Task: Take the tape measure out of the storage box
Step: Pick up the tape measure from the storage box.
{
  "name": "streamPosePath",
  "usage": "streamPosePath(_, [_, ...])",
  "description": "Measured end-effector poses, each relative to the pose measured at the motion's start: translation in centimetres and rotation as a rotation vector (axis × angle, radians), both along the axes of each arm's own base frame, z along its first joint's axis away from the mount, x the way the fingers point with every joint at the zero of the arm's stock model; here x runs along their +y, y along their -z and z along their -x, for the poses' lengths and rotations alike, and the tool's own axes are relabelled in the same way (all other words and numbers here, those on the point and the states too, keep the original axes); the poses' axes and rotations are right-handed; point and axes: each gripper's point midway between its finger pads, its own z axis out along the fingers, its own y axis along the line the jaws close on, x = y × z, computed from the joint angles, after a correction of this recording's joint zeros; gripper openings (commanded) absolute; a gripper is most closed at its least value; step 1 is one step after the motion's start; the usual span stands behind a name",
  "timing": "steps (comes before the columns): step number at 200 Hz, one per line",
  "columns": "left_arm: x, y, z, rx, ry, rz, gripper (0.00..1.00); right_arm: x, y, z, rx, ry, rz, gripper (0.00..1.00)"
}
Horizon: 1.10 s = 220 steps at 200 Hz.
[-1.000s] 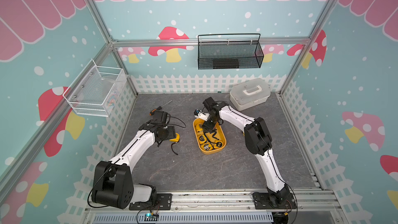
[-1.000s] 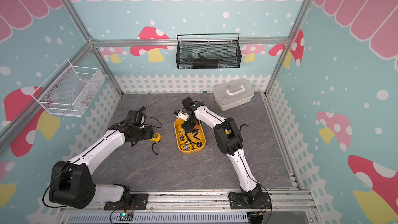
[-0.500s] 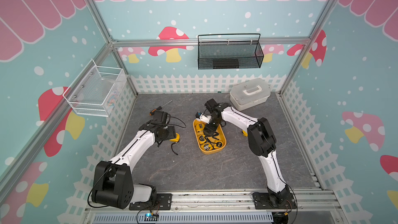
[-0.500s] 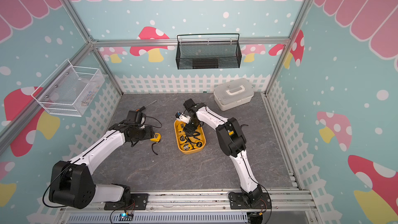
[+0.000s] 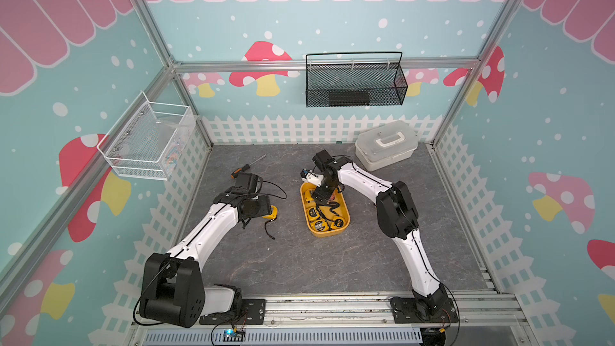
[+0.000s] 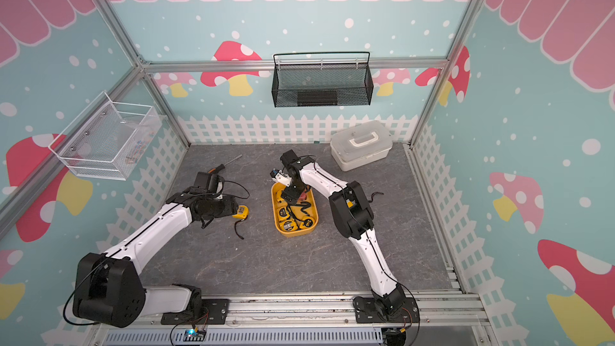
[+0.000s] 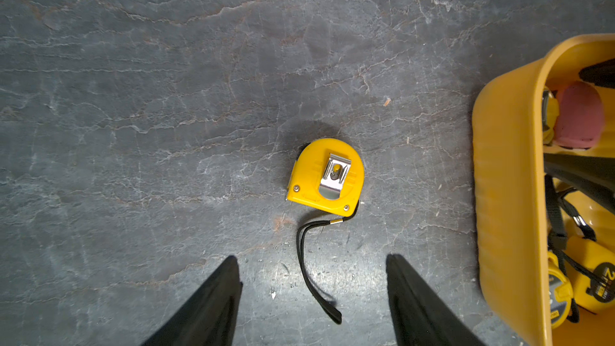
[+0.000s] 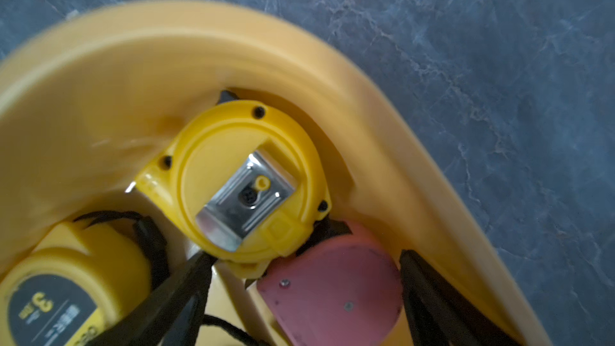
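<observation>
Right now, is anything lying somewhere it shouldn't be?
One yellow tape measure lies on the table, outside the storage box, clip side up with its black strap trailing. A screwdriver also lies loose farther back.

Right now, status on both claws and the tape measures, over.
Left claw open, empty, over loose tape measure on table. Right claw open inside storage box, straddling pink tape measure. Yellow neighbour crowds it.

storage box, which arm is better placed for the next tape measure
Right. The right gripper is inside the storage box, open around a pink tape measure; the left gripper hovers over the table.
</observation>
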Motion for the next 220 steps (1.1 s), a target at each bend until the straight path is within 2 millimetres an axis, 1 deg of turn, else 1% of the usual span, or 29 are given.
streamPosePath(36, [0.0,0.0,0.0,0.000,0.000,0.000,0.70,-0.1,0.4,0.3,0.011,-0.006,-0.003,0.85])
streamPosePath(50, [0.0,0.0,0.0,0.000,0.000,0.000,0.70,-0.2,0.5,0.9,0.025,-0.013,-0.010,0.85])
streamPosePath(67, [0.0,0.0,0.0,0.001,0.001,0.002,0.70,-0.6,1.0,2.0,0.059,-0.020,-0.005,0.85])
streamPosePath(85, [-0.1,0.2,0.0,0.008,0.004,0.006,0.71,-0.7,1.1,2.6,0.081,-0.027,-0.010,0.87])
streamPosePath(111, [-0.2,0.3,0.0,0.012,0.006,0.009,0.70,-0.8,0.8,2.7,0.075,-0.037,-0.004,0.91])
streamPosePath(163, [-0.3,0.3,0.0,0.010,0.007,0.012,0.70,-1.3,0.2,2.8,0.070,-0.091,0.026,0.92])
streamPosePath(220, [-0.2,0.3,0.4,0.007,0.007,0.012,0.70,-1.8,-0.3,2.4,0.059,-0.135,0.039,0.86])
